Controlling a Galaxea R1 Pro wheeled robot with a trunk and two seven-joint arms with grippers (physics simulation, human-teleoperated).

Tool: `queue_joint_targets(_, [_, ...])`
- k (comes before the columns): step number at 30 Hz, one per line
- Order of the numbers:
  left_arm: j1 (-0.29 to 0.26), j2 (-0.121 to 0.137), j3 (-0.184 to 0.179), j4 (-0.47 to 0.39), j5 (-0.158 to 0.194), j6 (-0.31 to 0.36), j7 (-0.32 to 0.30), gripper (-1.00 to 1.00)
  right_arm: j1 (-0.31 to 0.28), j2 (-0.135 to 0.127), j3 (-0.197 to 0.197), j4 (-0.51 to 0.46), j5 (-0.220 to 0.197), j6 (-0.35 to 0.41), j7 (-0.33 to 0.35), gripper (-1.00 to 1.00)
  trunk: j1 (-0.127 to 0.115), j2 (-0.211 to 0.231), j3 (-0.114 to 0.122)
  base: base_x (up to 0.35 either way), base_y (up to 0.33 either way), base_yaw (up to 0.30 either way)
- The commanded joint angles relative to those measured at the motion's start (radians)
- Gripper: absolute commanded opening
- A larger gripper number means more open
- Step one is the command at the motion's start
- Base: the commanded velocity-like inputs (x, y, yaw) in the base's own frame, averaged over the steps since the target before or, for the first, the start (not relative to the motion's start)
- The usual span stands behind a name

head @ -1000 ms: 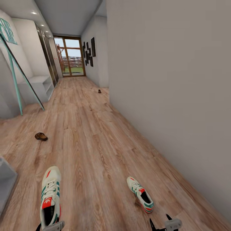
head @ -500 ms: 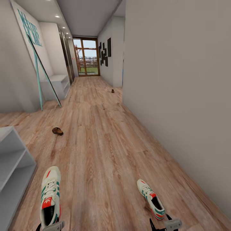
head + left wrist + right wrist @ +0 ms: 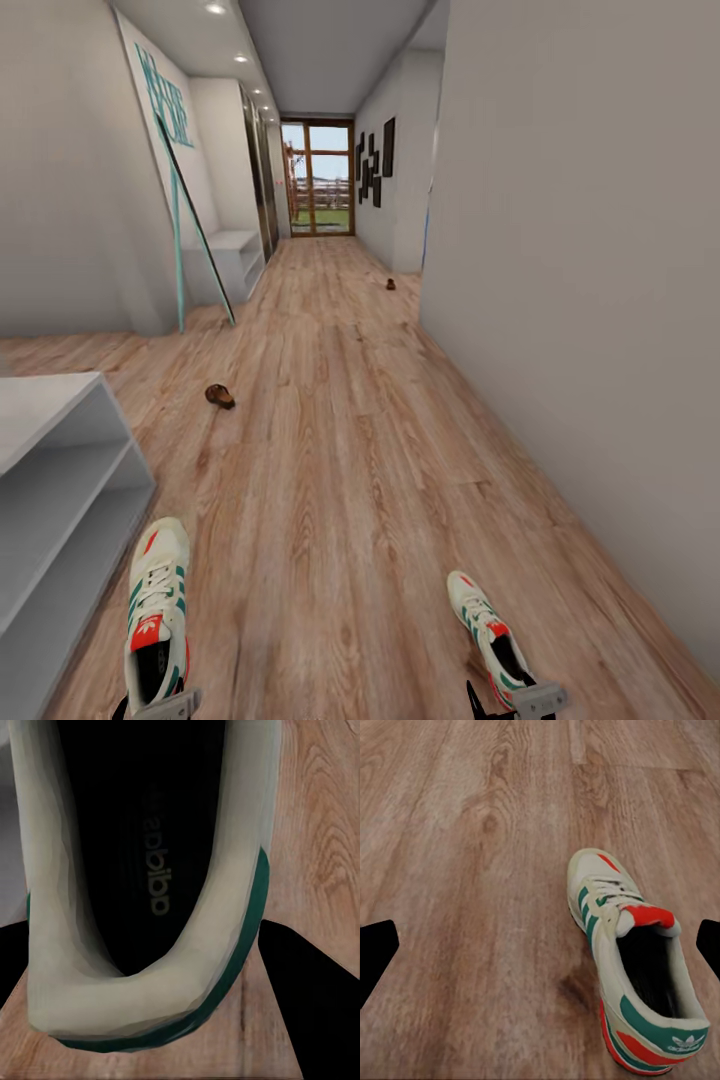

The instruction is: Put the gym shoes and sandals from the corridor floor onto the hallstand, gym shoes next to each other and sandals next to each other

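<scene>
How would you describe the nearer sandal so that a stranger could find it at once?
Start at the pale grey hallstand at the head view's left edge and look further down the corridor floor. The small dark brown sandal lies there alone on the planks, flat and low, unlike the white, teal-striped gym shoes nearby.

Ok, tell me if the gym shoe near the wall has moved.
No. The gym shoe keeps its place on the corridor floor beside the wall; the camera turned.

Glazed door at corridor's end, dark wall frames, leaning teal-framed panel, ceiling spotlights
</scene>
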Motion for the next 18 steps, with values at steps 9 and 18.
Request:
queue_joint_targets(9, [0.000, -0.001, 0.001, -0.001, 0.001, -0.002, 0.000, -1.00, -0.001, 0.001, -0.008, 0.000, 0.004, -0.004, 0.008, 1.00, 0.000, 0.000, -0.001, 0.000, -0.003, 0.278])
queue_joint_targets(18, [0.000, -0.001, 0.001, -0.001, 0.000, -0.002, 0.000, -1.00, -0.001, 0.001, -0.008, 0.000, 0.004, -0.004, 0.009, 1.00, 0.000, 0.000, -0.001, 0.000, 0.000, 0.277])
